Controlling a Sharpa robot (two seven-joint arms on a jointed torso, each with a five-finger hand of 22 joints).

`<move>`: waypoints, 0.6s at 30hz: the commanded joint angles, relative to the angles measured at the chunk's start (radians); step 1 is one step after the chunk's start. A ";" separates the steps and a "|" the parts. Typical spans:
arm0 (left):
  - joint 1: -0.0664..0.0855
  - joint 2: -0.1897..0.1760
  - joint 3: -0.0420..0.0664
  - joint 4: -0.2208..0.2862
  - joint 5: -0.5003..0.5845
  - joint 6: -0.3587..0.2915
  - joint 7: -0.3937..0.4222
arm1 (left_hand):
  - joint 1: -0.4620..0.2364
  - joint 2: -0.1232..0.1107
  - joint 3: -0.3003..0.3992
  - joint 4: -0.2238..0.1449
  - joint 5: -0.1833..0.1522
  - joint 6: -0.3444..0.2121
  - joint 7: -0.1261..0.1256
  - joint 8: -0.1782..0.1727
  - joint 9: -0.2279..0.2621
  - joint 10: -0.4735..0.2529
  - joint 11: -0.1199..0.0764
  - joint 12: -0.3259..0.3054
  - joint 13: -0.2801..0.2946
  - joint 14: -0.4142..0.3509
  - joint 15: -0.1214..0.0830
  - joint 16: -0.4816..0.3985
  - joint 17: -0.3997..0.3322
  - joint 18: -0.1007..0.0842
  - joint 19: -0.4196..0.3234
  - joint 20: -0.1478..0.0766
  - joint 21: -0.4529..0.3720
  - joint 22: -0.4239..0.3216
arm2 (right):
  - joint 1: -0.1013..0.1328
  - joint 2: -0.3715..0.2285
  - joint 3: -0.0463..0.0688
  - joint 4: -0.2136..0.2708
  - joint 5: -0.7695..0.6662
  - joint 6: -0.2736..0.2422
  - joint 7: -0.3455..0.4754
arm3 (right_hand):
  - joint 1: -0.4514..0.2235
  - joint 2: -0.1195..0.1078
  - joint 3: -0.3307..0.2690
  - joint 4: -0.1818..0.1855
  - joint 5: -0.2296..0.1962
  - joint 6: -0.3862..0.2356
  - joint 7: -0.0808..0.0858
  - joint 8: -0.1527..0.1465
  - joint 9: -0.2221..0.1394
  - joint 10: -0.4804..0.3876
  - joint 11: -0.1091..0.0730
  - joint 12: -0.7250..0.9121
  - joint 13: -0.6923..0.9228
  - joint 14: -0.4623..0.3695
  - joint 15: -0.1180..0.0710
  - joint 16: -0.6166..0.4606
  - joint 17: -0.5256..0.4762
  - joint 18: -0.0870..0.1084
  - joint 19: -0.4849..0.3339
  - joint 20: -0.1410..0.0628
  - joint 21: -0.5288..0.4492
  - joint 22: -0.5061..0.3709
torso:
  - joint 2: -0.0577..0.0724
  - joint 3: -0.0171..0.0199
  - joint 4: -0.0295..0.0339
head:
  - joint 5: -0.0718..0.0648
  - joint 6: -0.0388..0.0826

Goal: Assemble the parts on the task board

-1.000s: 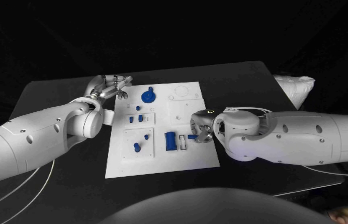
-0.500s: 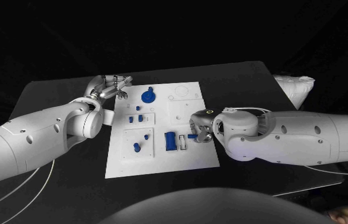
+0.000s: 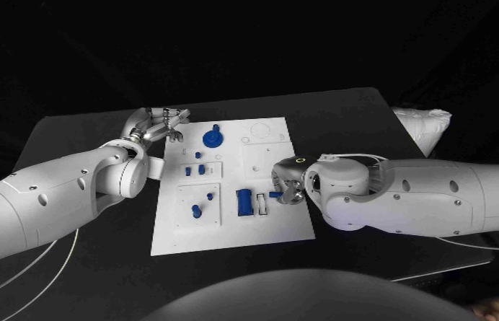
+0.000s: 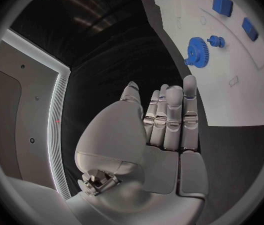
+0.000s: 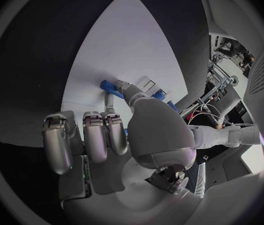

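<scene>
I see my right hand (image 3: 289,190) at the task board's (image 3: 272,227) right edge, thumb & a finger pinching a small blue part (image 5: 111,89) that sits on the board. Left hand (image 3: 158,126) is off the board's far-left corner over the tabletop (image 3: 73,135), fingers straight & together, holding nothing. Blue gear (image 4: 196,50) on the board nearby.

I see the task board (image 3: 234,227): white plate, flat mid-worktop | blue gear (image 3: 211,138) near its far edge | two small blue parts (image 3: 193,170) in a recess | blue block (image 3: 244,202) lying flat | blue peg (image 3: 275,195) pinched by the right hand (image 3: 292,188)
</scene>
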 commanded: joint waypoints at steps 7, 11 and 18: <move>0.000 0.002 0.001 0.001 -0.004 0.016 0.005 | 0.001 0.009 -0.004 0.000 0.006 -0.006 0.001 0.006 0.002 -0.007 0.003 0.003 0.000 -0.006 0.001 -0.005 -0.001 0.010 0.005 0.001 -0.005 0.001 | -0.012 -0.002 -0.011 -0.009 0.007 0.030 -0.058 | 0.014 0.026 0.075 0.001 0.035 0.122 -0.005 -0.093 -0.205 0.105 -0.006 0.003 0.263 0.104 -0.002 0.004 0.263 -0.007 0.105 -0.001 0.005 0.263 | 0.000 -0.0003 0.0005 | 0.000 0.000; 0.000 0.002 0.001 0.001 -0.004 0.016 0.005 | 0.002 0.011 -0.006 0.000 0.006 -0.006 0.001 0.007 0.002 -0.007 0.003 0.004 0.000 -0.007 0.001 -0.007 -0.002 0.010 0.006 0.001 -0.006 0.002 | -0.013 -0.004 -0.011 -0.004 0.009 0.007 -0.048 | 0.014 0.025 0.098 0.003 0.048 0.157 -0.007 -0.130 -0.234 0.105 -0.007 0.003 0.263 0.104 -0.005 0.004 0.263 -0.007 0.105 -0.004 0.005 0.263 | 0.000 0.0001 0.0001 | 0.001 0.000; 0.000 0.001 0.001 0.003 -0.004 0.016 0.006 | 0.002 0.011 -0.006 0.000 0.006 -0.006 0.001 0.007 0.002 -0.007 0.003 0.004 0.000 -0.007 0.001 -0.007 -0.002 0.010 0.006 0.001 -0.006 0.002 | -0.012 -0.024 -0.011 0.021 0.074 -0.061 -0.019 | 0.013 0.022 0.113 0.004 0.058 0.183 -0.008 -0.159 -0.257 0.105 -0.008 0.003 0.263 0.104 -0.008 0.004 0.263 -0.007 0.105 -0.005 0.005 0.263 | 0.000 0.0006 0.0000 | 0.004 0.000</move>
